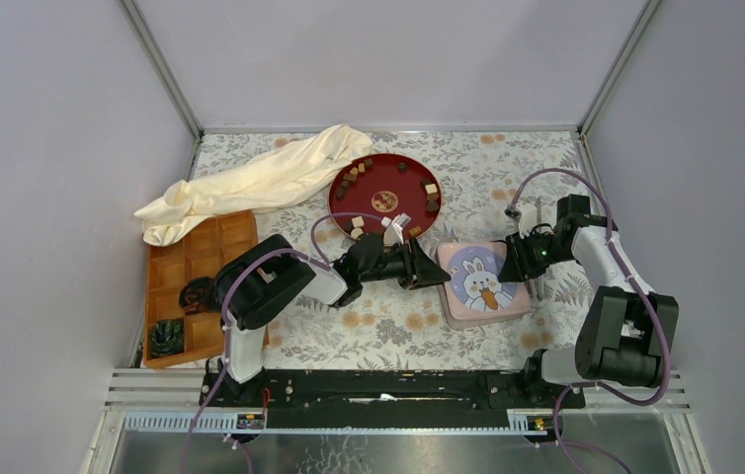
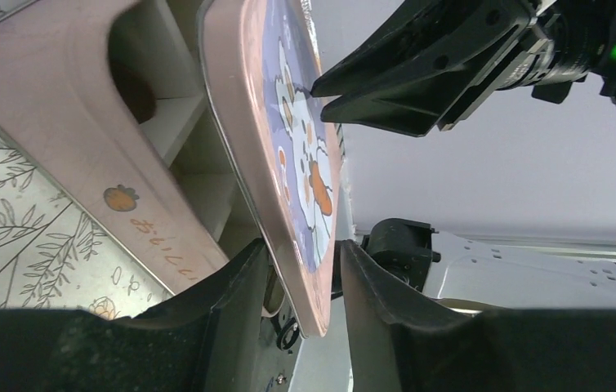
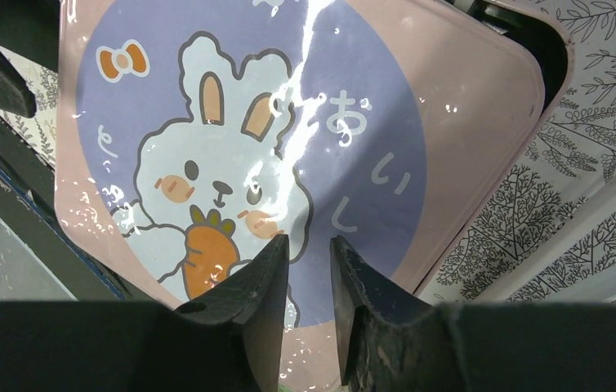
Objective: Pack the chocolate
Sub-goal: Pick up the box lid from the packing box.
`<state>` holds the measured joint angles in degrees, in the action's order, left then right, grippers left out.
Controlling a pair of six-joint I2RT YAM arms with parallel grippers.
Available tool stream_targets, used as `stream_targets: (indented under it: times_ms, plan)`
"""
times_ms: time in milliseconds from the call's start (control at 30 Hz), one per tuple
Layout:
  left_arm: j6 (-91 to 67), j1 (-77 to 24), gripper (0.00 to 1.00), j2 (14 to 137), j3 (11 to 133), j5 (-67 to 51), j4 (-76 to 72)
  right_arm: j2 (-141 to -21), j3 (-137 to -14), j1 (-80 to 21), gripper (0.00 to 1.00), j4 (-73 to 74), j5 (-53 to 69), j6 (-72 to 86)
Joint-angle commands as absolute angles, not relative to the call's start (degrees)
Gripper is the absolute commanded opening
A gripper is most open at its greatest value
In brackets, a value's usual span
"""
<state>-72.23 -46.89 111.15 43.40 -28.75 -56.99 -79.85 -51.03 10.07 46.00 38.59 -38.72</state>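
The chocolate (image 1: 431, 188), several small brown, tan and cream pieces, lies on a red plate (image 1: 385, 158) at the back centre. A pink box (image 1: 467, 308) with a bunny lid (image 1: 484, 279) sits in front of it. My left gripper (image 1: 436, 272) is shut on the lid's left edge (image 2: 288, 139) and holds it tilted up off the box base (image 2: 51, 122), showing white compartments. My right gripper (image 1: 515, 265) is part open, with its tips on the lid's picture (image 3: 370, 122), and holds nothing. It also shows in the left wrist view (image 2: 321, 88).
A wooden compartment tray (image 1: 201, 252) lies at the left with dark coiled items (image 1: 165, 337) in it. A cream cloth (image 1: 260, 183) is bunched behind the tray, next to the plate. Grey walls close in the floral table.
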Motion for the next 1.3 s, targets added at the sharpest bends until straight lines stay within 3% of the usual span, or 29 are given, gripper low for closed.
stream_targets:
  times_ms: [0,300,767,867,967,1267]
  plan:
    - [-74.39,-47.58,0.46,111.11,45.03,-29.24,-65.23,-77.89,-51.23,9.58,0.34,47.20,39.58,-39.75]
    - [-76.55,-48.78,0.48,112.96,45.18,-26.05,-69.39,-77.65,-51.59,9.58,0.34,47.37,40.34,-39.73]
    - [-71.46,-50.88,0.36,112.34,50.23,-20.66,-56.07,-76.19,-52.33,9.58,0.40,48.07,42.03,-39.85]
    - [-70.27,-50.84,0.29,112.44,50.85,-20.36,-54.68,-75.41,-53.07,9.67,0.41,48.30,42.49,-39.74]
    - [-70.37,-50.84,0.01,113.22,51.13,-20.77,-55.93,-74.40,-54.33,9.71,0.43,49.04,42.97,-39.64]
    - [-70.84,-50.19,0.00,111.55,50.93,-22.23,-61.80,-68.50,-62.19,11.38,0.49,53.84,48.38,-38.83]
